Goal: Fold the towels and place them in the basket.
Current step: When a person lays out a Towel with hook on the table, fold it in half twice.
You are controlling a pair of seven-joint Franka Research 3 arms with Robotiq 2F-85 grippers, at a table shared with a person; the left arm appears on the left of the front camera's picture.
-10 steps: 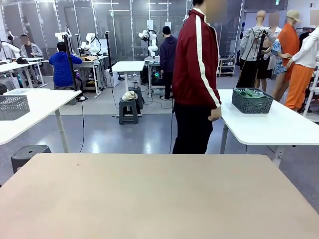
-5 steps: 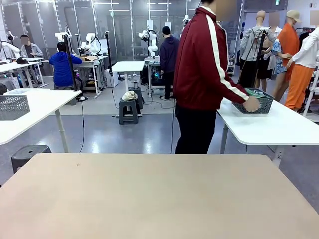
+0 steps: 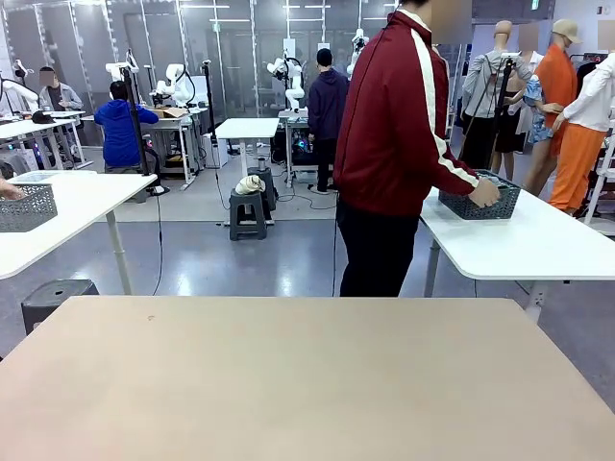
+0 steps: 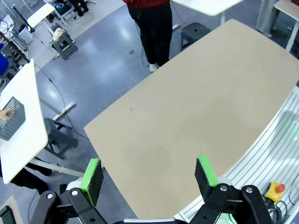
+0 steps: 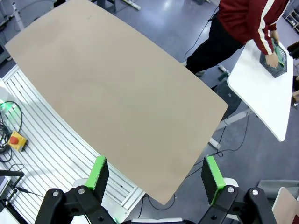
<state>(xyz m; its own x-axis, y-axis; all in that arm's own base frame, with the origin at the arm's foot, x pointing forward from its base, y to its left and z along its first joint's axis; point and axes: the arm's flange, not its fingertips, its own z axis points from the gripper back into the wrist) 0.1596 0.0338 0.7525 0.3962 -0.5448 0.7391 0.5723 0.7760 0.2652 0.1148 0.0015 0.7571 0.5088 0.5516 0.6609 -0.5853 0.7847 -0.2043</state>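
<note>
The dark grey lattice basket (image 3: 480, 202) stands on a white side table (image 3: 538, 245) behind the beige work table (image 3: 307, 384), at the right. A person in a red jacket (image 3: 394, 115) has turned toward it, one hand (image 3: 485, 195) on its rim. Green cloth shows inside the basket (image 5: 279, 60) in the right wrist view; whether these are the towels is too small to tell. My left gripper (image 4: 148, 175) hangs open high above the beige table with nothing between its fingers. The right gripper (image 5: 156, 178) is open too, above the table's other side.
A second grey lattice basket (image 3: 24, 206) sits on another white table at the left, with a hand (image 3: 8, 190) at it. A dark stool (image 3: 53, 298) stands by the beige table's far left corner. White ribbed base panels (image 5: 42, 154) lie beside the table.
The person turned to the right, reached out and laid a hand on the basket, which has shifted a little toward them. Neither gripper's opening changed.
</note>
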